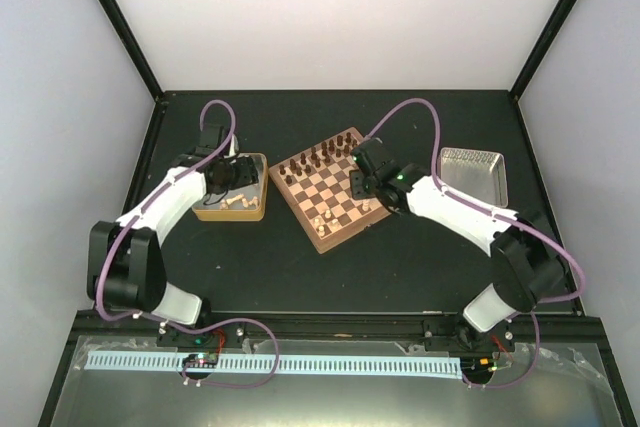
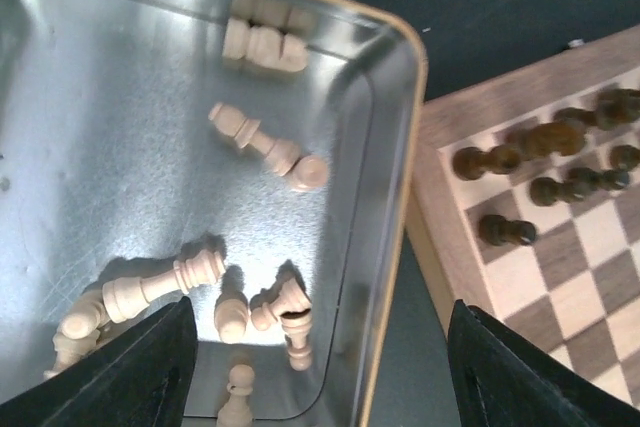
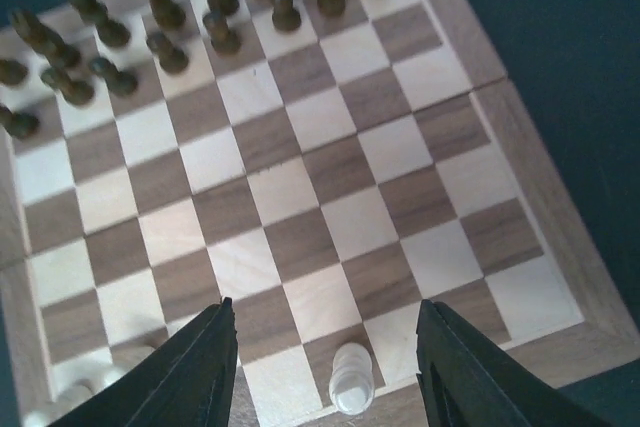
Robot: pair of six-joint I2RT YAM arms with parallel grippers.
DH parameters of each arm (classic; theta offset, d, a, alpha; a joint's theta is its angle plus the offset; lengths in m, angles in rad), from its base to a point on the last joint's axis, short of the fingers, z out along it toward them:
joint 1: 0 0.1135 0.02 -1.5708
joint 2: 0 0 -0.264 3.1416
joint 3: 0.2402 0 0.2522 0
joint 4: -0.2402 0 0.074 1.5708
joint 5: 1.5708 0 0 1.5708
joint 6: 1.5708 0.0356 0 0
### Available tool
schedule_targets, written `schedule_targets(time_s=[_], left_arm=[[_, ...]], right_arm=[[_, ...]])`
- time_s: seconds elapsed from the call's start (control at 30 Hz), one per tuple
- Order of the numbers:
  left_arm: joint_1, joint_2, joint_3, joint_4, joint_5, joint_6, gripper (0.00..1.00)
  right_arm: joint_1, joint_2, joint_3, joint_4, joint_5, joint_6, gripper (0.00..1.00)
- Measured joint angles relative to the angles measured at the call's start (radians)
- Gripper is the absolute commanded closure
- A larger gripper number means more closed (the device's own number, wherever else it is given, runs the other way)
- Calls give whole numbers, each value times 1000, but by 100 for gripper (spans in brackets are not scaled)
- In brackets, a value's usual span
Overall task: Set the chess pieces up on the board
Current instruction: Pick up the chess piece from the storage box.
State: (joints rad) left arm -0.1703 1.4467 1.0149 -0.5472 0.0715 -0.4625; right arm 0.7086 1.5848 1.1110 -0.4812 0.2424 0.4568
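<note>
since the right gripper (image 3: pixel 325 342) hangs with jaws spread either side of a standing cream piece (image 3: pixel 352 379) on the near edge row of the board (image 3: pixel 290 162), seemingly touching neither side, it should lift straight up so no finger clips it. the left gripper (image 2: pixel 320 312), jaws also spread and empty, hovers over the cream pieces (image 2: pixel 265 147) lying jumbled in the tray (image 2: pixel 400 147) beside the board. best to choose one lying apart, set the fingers across its stem and close gently.

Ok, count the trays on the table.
2: the tan tray left of the board, the silver tray right of it. None appears hidden.
</note>
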Motion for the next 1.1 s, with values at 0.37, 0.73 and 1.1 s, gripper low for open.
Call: schedule_targets(time_s=[0.37,0.73,1.1], left_arm=[[41,227,71,-5,23,-52,57],[47,388,249,-2,39,-59,73],[47,436,254,-29,65,-59,80]], right_arm=[[-61,-27,23,2,-29,18,51],[-65,8,29,4,-42,17,54],[-65,20,37,4,-44,13,59]])
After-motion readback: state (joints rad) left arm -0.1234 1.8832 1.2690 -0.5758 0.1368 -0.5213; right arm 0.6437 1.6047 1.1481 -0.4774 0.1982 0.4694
